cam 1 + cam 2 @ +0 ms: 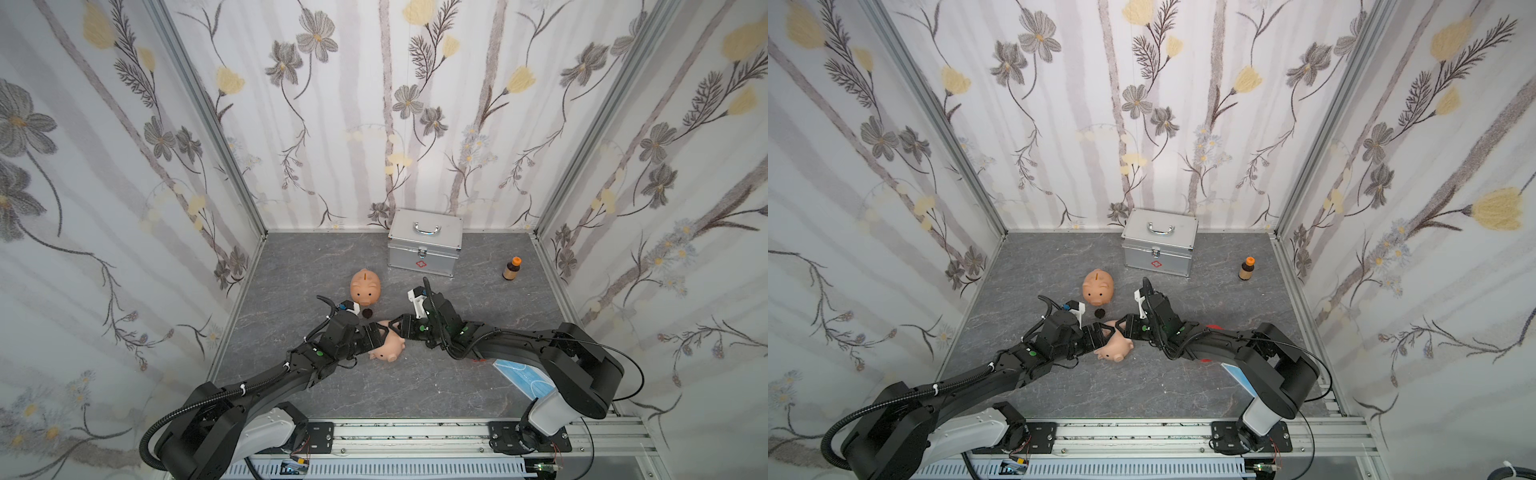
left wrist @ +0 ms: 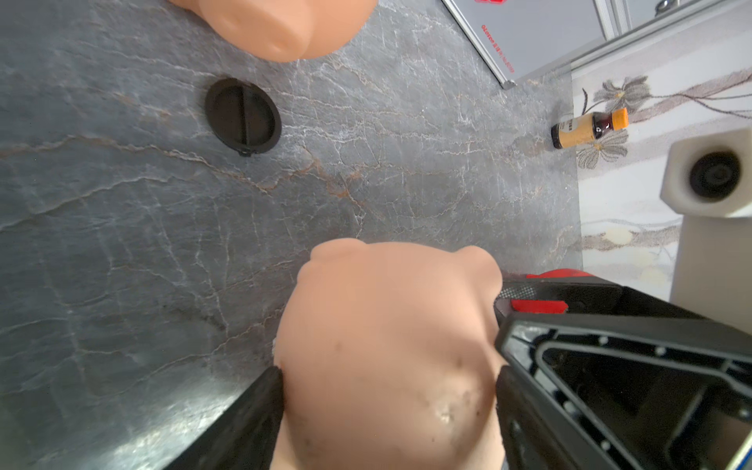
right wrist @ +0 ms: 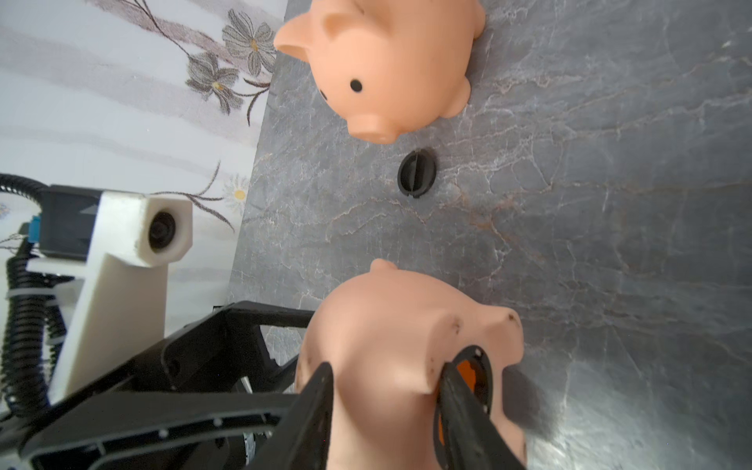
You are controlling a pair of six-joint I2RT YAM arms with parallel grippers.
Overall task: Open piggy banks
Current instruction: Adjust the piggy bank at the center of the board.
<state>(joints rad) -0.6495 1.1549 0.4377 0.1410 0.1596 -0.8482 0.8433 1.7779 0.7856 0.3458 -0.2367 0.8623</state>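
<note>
Tipped pig on side, centre, between claws: left gripper clamps body; right gripper pinches belly at plug ring.

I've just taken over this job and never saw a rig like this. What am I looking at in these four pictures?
It is a robot with a left arm and a right arm over a grey table. Two pictures look down from overhead, side by side; the other two come from a camera on each wrist. The left hand is closed on a tipped piggy bank, fingers pressed to its sides. The right hand straddles its underside, one finger at a black ring there; whether it grips yet is unclear. Behind stands an upright piggy bank, a loose black plug lying before its snout. Farther back are a silver case and a brown bottle.
</note>
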